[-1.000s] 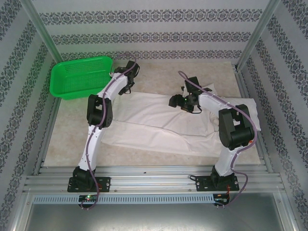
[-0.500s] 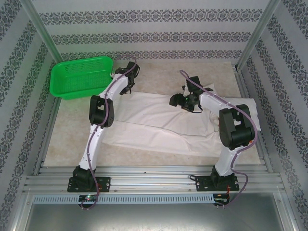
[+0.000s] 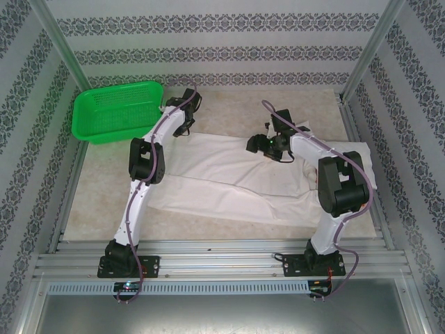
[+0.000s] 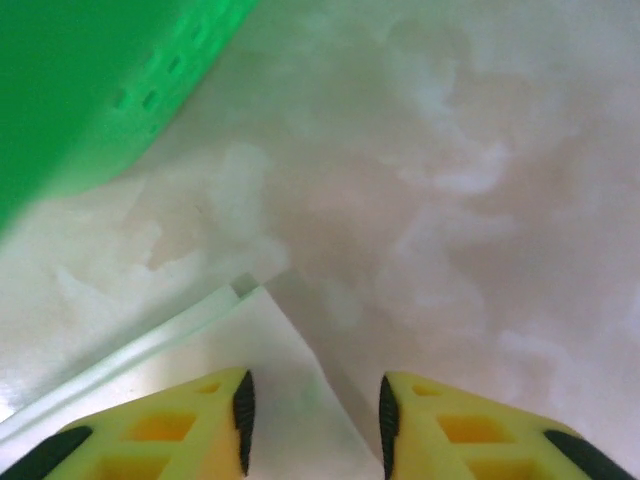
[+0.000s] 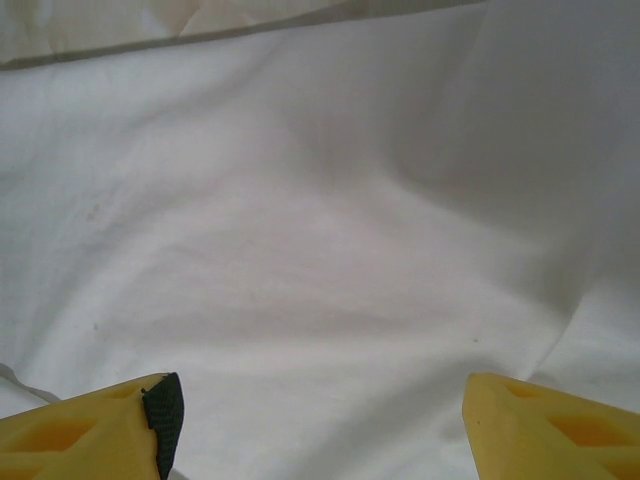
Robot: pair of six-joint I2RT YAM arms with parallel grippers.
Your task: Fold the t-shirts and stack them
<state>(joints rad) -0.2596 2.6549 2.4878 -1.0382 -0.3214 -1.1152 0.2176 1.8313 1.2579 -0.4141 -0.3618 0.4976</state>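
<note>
A white t-shirt [image 3: 229,174] lies spread flat across the middle of the table, wrinkled, its long side running from far left to near right. My left gripper [image 3: 183,129] hovers at its far-left corner. In the left wrist view that layered corner [image 4: 270,340] reaches in between the yellow fingers, and the left gripper [image 4: 313,410] stands open with a gap on both sides of the cloth edge. My right gripper [image 3: 252,145] hangs over the shirt's far edge near the centre. The right gripper [image 5: 315,420] is wide open above smooth white cloth [image 5: 320,250], holding nothing.
A green mesh basket [image 3: 115,111] stands at the far left, close beside my left gripper, and its wall [image 4: 80,80] shows green in the left wrist view. Aluminium posts and patterned walls frame the table. Bare marbled tabletop [image 3: 229,104] lies beyond the shirt.
My right gripper has drifted slightly right and farther back over the shirt. The left arm's elbow shifted a little right; its gripper stays at the shirt corner.
</note>
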